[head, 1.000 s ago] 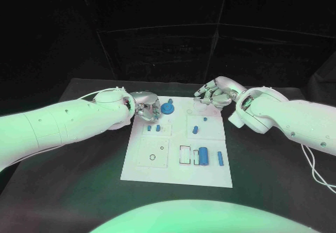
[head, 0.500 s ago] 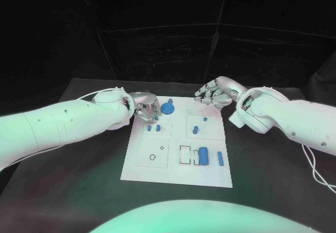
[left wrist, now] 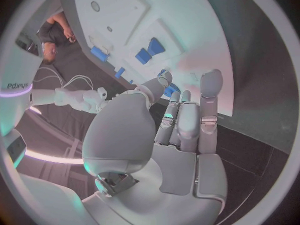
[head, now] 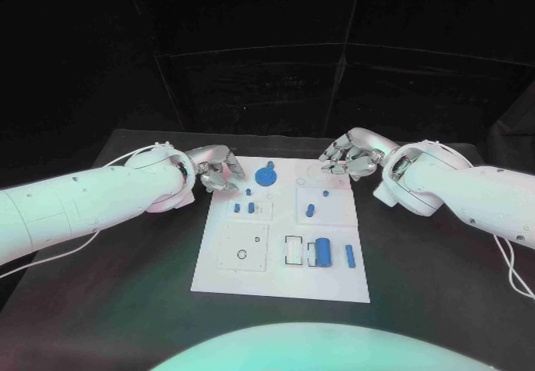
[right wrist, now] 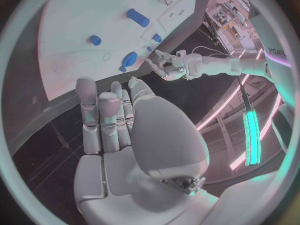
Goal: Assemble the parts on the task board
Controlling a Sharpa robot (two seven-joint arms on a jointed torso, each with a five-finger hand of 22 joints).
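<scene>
1. The left hand [head: 216, 170] had drawn back from the knob [head: 265, 175] to the board's [head: 279, 278] far left corner; half a second before, its fingers lay beside the knob.
2. The left fingers [left wrist: 187, 120] were loosely curled, near together, and held nothing.
3. The knob stood free on the board, near the left fingertips but apart from them, on their inner side.
4. The right hand [head: 351, 157] hovered at the far right corner, shifted only slightly. Its fingers [right wrist: 100, 115] were part curled and held nothing.
5. The small parts [head: 243, 207] and the large cylinder [head: 323, 251] lay loose, nearer the robot than either hand.
6. Judgement: the knob appeared released; remaining parts awaited placement, and neither hand had committed to a next part.
</scene>
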